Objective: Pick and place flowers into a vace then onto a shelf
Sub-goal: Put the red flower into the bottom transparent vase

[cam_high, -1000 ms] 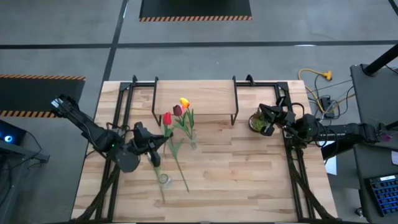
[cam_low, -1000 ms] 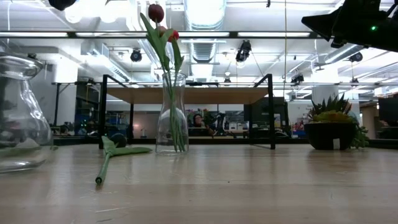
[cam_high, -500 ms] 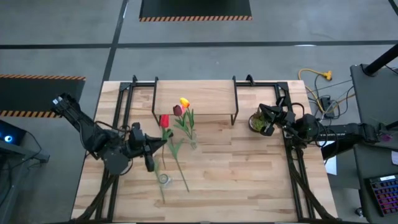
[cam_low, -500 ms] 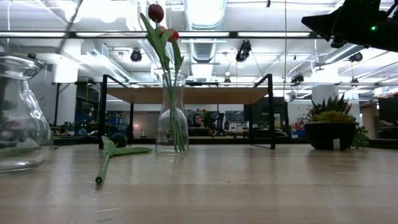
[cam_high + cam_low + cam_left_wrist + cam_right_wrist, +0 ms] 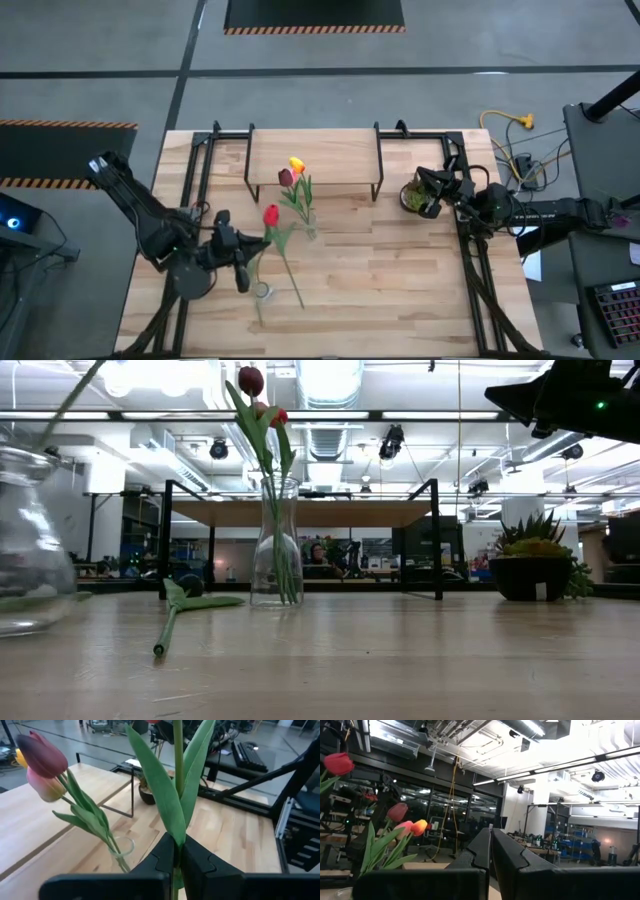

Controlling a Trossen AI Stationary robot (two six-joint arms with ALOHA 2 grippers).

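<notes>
My left gripper (image 5: 246, 258) is shut on a red tulip (image 5: 271, 214) and holds it above the table, just beyond a small empty glass vase (image 5: 263, 290) near the front edge. In the low view the tulip's stem (image 5: 72, 398) slants down to this vase's mouth (image 5: 40, 452). A second glass vase (image 5: 307, 226) at mid-table holds a maroon tulip (image 5: 42, 755) and an orange-yellow tulip (image 5: 296, 165). Another flower (image 5: 290, 272) lies flat on the table. The shelf (image 5: 315, 158) stands at the far edge. My right gripper (image 5: 490, 847) is shut on nothing and hangs in the air at the right. My left gripper pinches the red tulip's stem (image 5: 178, 832) between its two fingers, right where the long leaves (image 5: 160, 785) branch off. The fingers come nearly level from the table's left. The tulip is lifted clear of the table, tilted, head toward the far right.
A small potted plant (image 5: 411, 196) sits beside my right gripper (image 5: 430, 196) at the shelf's right end. Black frame rails (image 5: 190, 190) run along both table sides. Bare wood lies between the lying flower and the right rail.
My left gripper has carried the red tulip toward the table's near edge, toward the near glass vase. The tulip's head has come away from the mid-table vase, and its stem has come into the low view above the near vase's mouth.
</notes>
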